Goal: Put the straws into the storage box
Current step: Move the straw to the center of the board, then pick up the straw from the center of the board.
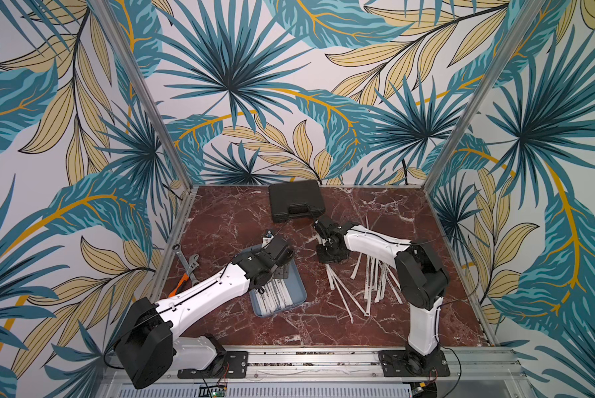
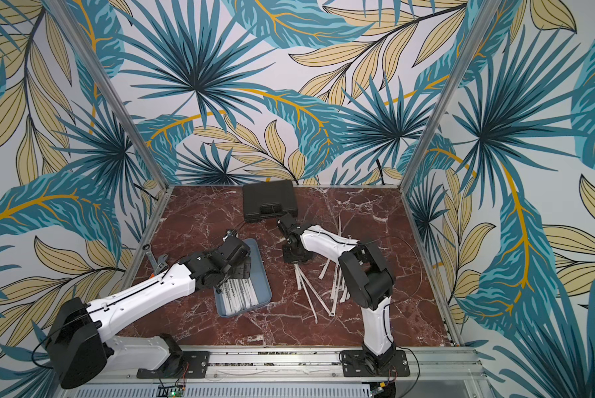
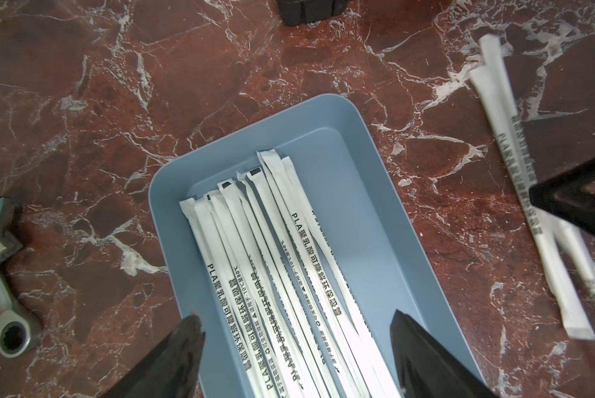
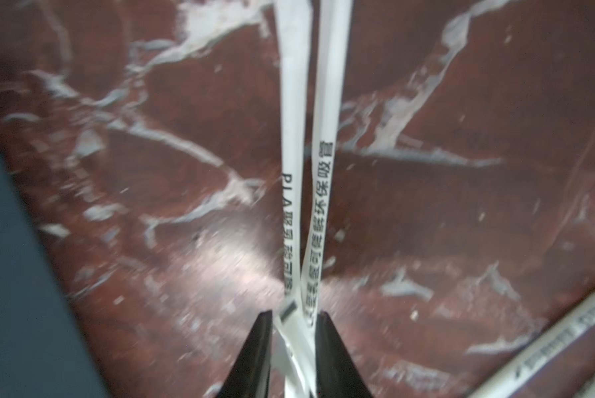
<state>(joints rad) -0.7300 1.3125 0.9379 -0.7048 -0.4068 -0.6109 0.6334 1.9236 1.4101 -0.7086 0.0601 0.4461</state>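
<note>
The storage box (image 1: 299, 293) (image 2: 264, 292), a shallow blue-grey tray, lies left of the table's middle. Several white paper-wrapped straws (image 1: 276, 297) (image 3: 272, 258) lie lengthwise in the storage box (image 3: 375, 213). My left gripper (image 1: 282, 273) (image 3: 296, 315) hovers open over the box's far half, with nothing between its fingers. More straws (image 1: 368, 282) (image 2: 323, 293) are scattered on the marble to the right of the box. My right gripper (image 1: 333, 256) (image 4: 294, 313) points down at the far end of that pile, partly open around two straws (image 4: 327, 172).
A black hard case (image 1: 294, 200) sits at the back edge, just behind the right gripper. Wrenches (image 1: 186, 262) (image 3: 6, 310) and an orange-handled tool (image 1: 177, 286) lie by the left rail. Loose straws (image 3: 516, 155) lie near the box's right side.
</note>
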